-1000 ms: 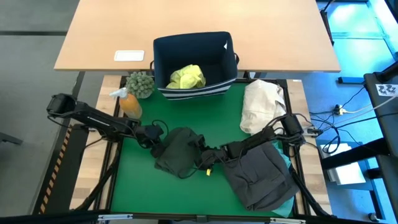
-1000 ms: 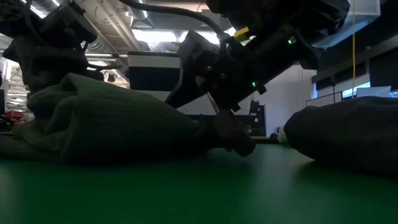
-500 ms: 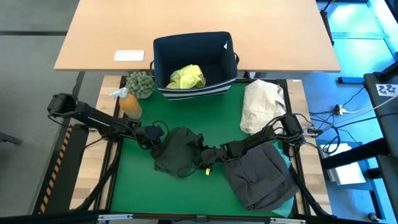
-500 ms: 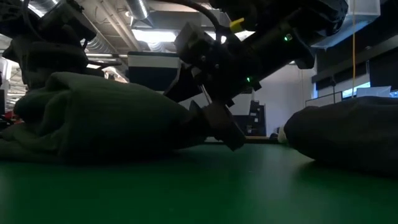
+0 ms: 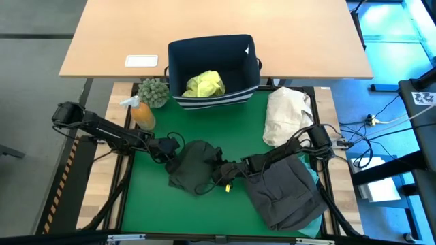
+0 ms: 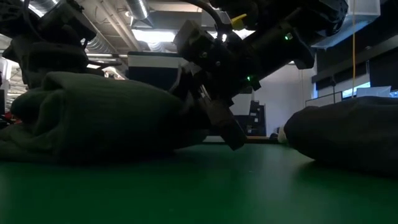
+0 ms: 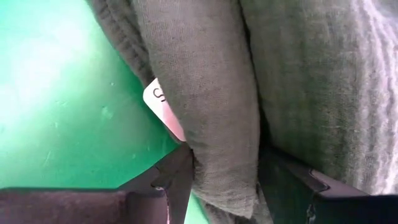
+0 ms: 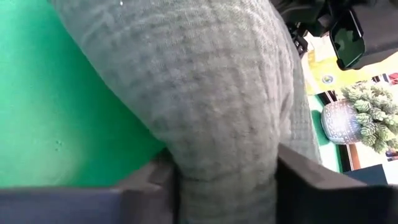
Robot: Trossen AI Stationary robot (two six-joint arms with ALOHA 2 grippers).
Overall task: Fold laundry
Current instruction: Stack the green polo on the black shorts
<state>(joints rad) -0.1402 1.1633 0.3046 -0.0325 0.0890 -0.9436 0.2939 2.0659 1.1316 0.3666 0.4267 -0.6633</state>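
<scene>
olive shirt (image 5: 194, 165) mid mat (image 5: 204, 122), bunched, not folded | left claw (image 7: 224, 186) pinches its edge | right claw (image 8: 224, 180) pinches its other side | grey one (image 5: 283, 194) lies by right edge | yellow shirt (image 5: 204, 84) waits in bin (image 5: 174, 58) | most work left

— Where are the clothes?
— A dark olive garment (image 5: 194, 165) sits crumpled in the middle of the green mat. A charcoal grey garment (image 5: 286, 192) lies flatter to its right, over a turquoise one (image 5: 315, 178). A yellow-green shirt (image 5: 204, 84) is bunched in the bin.
</scene>
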